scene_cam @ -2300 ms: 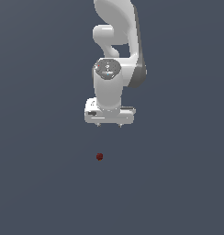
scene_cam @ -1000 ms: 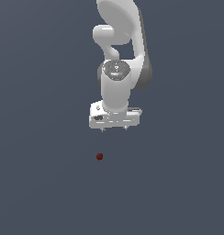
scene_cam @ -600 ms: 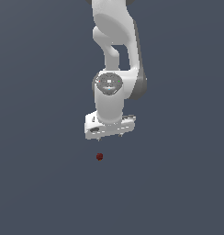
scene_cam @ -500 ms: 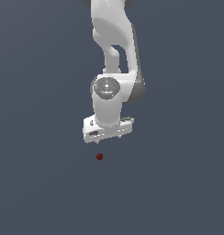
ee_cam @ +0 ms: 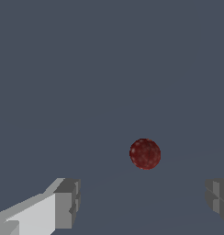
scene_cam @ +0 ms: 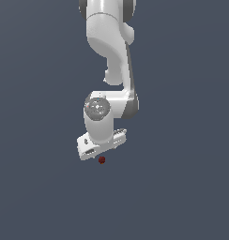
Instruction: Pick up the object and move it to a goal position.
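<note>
Your gripper (scene_cam: 101, 149) has dropped from mid-frame to just above the object (scene_cam: 102, 160) (a dark red blob, lower centre of the exterior view); its fingers (ee_cam: 65, 203) stand spread, nothing held; you're nearly placed to close on it.

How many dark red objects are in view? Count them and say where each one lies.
1. The dark red object lies on the grey floor just below the gripper; in the wrist view it shows ahead of the open fingers, between their lines. Nothing suggests another one is hidden.
</note>
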Motion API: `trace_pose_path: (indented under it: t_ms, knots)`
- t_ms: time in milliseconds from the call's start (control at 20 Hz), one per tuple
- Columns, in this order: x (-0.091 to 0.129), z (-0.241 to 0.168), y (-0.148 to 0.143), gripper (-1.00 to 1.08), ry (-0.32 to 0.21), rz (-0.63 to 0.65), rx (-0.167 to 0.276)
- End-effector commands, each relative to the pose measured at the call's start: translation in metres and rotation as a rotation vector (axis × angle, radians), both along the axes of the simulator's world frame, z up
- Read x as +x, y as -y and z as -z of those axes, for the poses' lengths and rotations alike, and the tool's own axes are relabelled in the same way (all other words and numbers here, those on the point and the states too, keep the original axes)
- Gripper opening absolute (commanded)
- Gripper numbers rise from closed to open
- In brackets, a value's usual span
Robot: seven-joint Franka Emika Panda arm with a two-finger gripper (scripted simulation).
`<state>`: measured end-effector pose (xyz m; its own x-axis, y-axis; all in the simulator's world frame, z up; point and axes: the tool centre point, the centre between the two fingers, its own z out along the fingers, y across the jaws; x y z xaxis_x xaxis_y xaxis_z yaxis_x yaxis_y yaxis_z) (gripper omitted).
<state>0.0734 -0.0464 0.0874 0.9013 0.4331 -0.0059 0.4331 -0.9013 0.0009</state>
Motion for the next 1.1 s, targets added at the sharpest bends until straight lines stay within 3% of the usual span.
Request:
trace_pose_path:
  t_ms: [0,700,1050]
  knots:
    - [0.005,0.007,0.005,1.0,0.002,-0.034,0.001]
    - [0.011,0.024,0.015,1.0,0.004,-0.084,0.003]
    - [0.01,0.057,0.015,1.0,0.004,-0.087,0.003]
